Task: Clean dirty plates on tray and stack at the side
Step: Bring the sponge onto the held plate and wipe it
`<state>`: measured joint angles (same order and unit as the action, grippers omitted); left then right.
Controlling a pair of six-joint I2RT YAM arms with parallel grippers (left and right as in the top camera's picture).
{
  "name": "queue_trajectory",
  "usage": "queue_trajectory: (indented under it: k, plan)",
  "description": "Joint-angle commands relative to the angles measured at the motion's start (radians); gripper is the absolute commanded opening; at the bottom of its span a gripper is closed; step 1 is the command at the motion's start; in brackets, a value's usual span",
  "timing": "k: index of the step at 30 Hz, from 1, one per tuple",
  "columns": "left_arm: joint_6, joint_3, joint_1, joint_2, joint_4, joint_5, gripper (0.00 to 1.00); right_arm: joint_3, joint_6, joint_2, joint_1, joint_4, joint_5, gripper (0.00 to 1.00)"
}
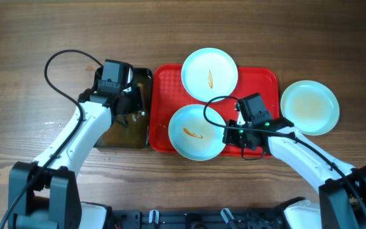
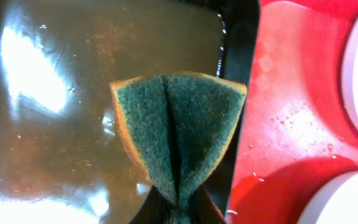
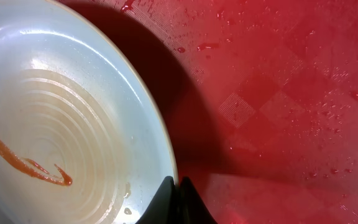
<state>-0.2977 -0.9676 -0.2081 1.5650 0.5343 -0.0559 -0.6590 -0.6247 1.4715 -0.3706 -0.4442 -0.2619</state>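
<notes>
On the desk (image 1: pixel 30 38), the tray (image 1: pixel 265 79) carries two of the three plates, so I judge the job about a third done. A tub (image 1: pixel 143 77) of brown water sits just left of it. The right plate (image 1: pixel 309 107) lies off the tray, streak-free (only a faint tan film). The far plate (image 1: pixel 210 74) and near plate (image 1: pixel 192 137) each show an orange streak. The left gripper (image 2: pixel 178 208) pinches a folded sponge (image 2: pixel 179 134) over the tub, and the right gripper (image 3: pixel 178 200) is clamped on the near plate's rim
</notes>
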Motion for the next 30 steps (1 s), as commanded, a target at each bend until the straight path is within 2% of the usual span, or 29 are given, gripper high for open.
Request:
queue_trajectory:
  k: [1, 3, 4, 5, 10, 14, 19, 21, 23, 27, 30]
  plan:
    - [0.005, -0.002, -0.005, -0.013, -0.024, -0.227, 0.04, -0.016, -0.004, 0.017, -0.005, -0.001, -0.005, 0.04]
    - [0.0, -0.002, -0.024, -0.013, -0.081, -0.511, 0.04, -0.016, -0.003, 0.017, -0.005, -0.002, -0.005, 0.04]
    - [-0.006, -0.002, -0.043, -0.013, -0.11, -0.61, 0.04, -0.016, -0.004, 0.017, -0.005, -0.001, -0.005, 0.04]
    - [-0.065, -0.002, -0.086, -0.013, -0.142, -0.65, 0.04, -0.016, -0.003, 0.017, -0.005, -0.002, -0.005, 0.04]
    - [-0.211, -0.001, -0.213, 0.024, -0.181, -0.65, 0.04, -0.016, -0.003, 0.017, -0.005, -0.006, -0.005, 0.04]
    - [-0.314, 0.0, -0.309, 0.124, -0.27, -0.651, 0.04, -0.016, -0.003, 0.017, -0.005, -0.005, -0.004, 0.04]
    - [-0.388, 0.0, -0.411, 0.234, -0.316, -0.65, 0.04, -0.016, -0.003, 0.017, -0.005, -0.005, 0.002, 0.04]
    - [-0.388, 0.0, -0.417, 0.255, -0.247, -0.588, 0.04, -0.016, -0.003, 0.017, -0.005, -0.005, 0.003, 0.04]
    - [-0.388, 0.0, -0.415, 0.255, -0.152, -0.436, 0.04, -0.016, -0.003, 0.017, -0.005, -0.007, 0.002, 0.04]
    - [-0.387, 0.0, -0.401, 0.254, -0.061, -0.184, 0.04, -0.016, -0.003, 0.017, -0.005, -0.01, 0.002, 0.04]
    - [-0.307, 0.0, -0.366, 0.245, -0.054, -0.097, 0.04, -0.016, -0.003, 0.017, -0.005, -0.013, 0.003, 0.04]
